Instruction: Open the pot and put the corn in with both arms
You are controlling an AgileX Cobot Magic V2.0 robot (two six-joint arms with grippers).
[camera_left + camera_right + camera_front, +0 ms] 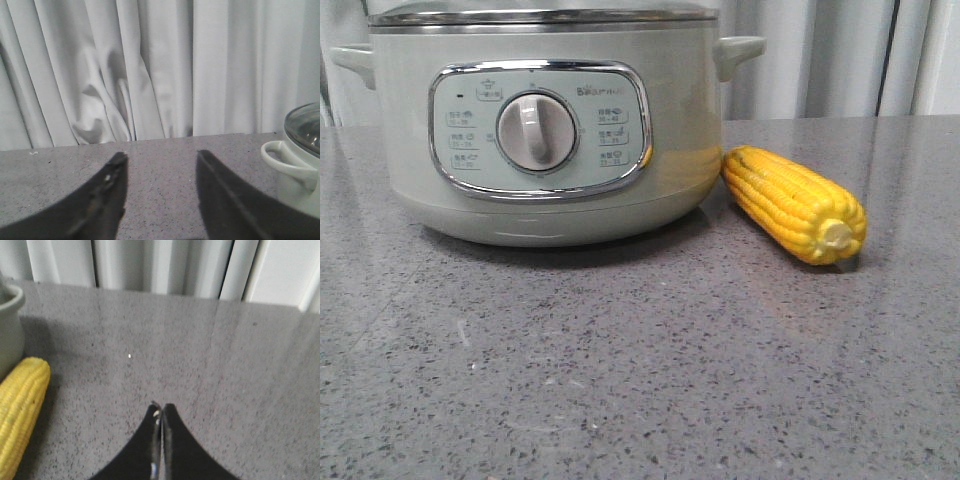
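The pale grey-green pot (pixel 550 130) stands on the grey speckled table in the front view, its control panel and dial facing me. Its glass lid (pixel 545 14) sits shut on the steel rim. The yellow corn (pixel 795 203) lies on the table just right of the pot, pale stub end toward me. Neither gripper shows in the front view. My left gripper (pixel 160 157) is open and empty over bare table, with the pot's handle (pixel 287 160) and lid (pixel 305 125) off to its side. My right gripper (pixel 162 407) is shut and empty, apart from the corn (pixel 20 410) and the pot's wall (pixel 9 330).
White pleated curtains (pixel 820 55) hang behind the table's far edge. Bare grey tabletop (pixel 640 380) lies in front of the pot and corn.
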